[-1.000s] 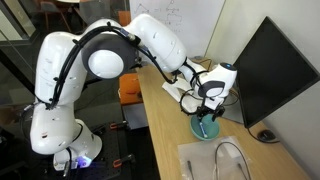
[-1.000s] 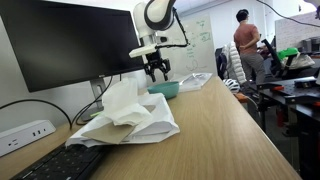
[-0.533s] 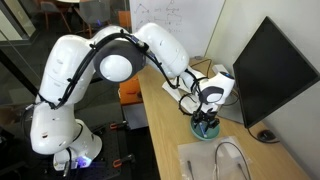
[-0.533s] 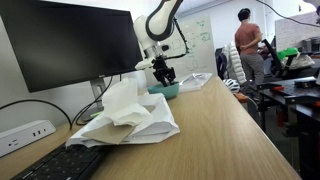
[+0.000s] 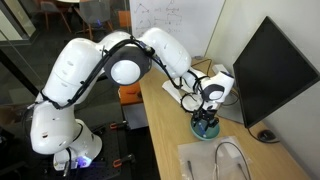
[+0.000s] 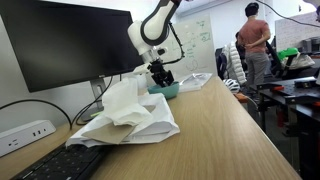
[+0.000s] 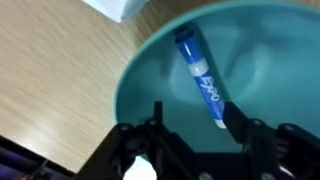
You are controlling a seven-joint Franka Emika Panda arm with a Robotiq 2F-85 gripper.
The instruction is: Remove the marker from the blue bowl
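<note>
Blue marker (image 7: 199,82) in blue bowl (image 7: 282,68), spread pincer (image 7: 196,133) over it

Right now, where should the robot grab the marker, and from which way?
Probably best to grip the marker across its slim middle, coming straight down from above. It lies slanted inside the bowl, so the rim would block a sideways approach. The tool hangs open over its near end.
</note>
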